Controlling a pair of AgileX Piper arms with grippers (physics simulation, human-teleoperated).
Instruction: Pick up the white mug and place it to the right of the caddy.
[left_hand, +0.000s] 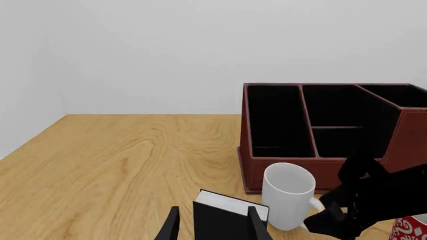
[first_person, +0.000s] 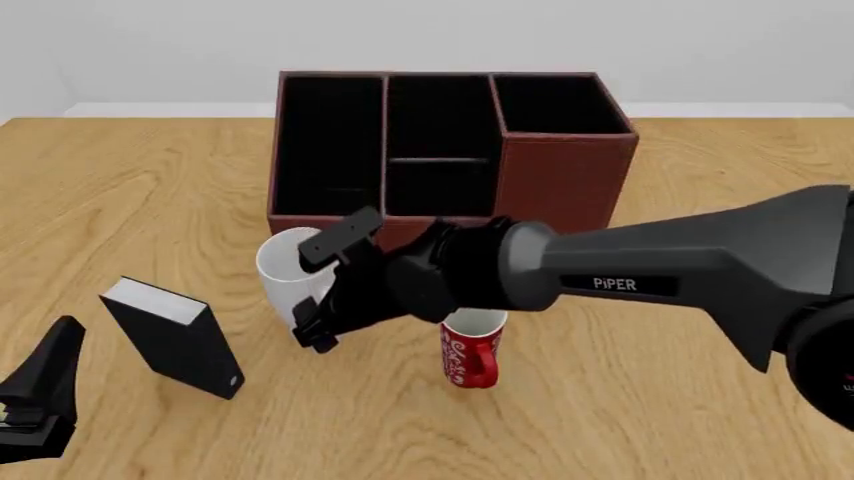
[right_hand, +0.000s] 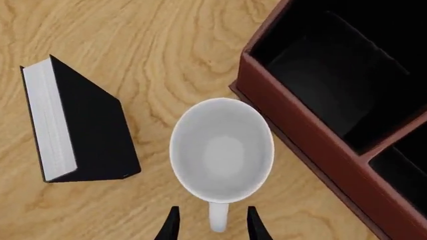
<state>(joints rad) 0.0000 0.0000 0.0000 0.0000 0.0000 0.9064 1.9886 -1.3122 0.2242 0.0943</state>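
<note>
The white mug (right_hand: 221, 150) stands upright on the table just in front of the caddy's (first_person: 441, 140) left front corner. Its handle (right_hand: 218, 217) points away from the caddy. My right gripper (right_hand: 212, 227) is open above the mug, one finger on each side of the handle without closing on it. In the front view the right gripper (first_person: 320, 292) covers much of the white mug (first_person: 283, 265). My left gripper (first_person: 54, 360) is open and empty at the near left. The left wrist view shows the white mug (left_hand: 288, 195) beside the caddy (left_hand: 320, 125).
A black book-like box (first_person: 174, 335) with a white edge stands left of the mug, between it and the left gripper. A red mug (first_person: 470, 350) with white lettering stands just right of the white mug, under the right arm. Bare wood lies right of the caddy.
</note>
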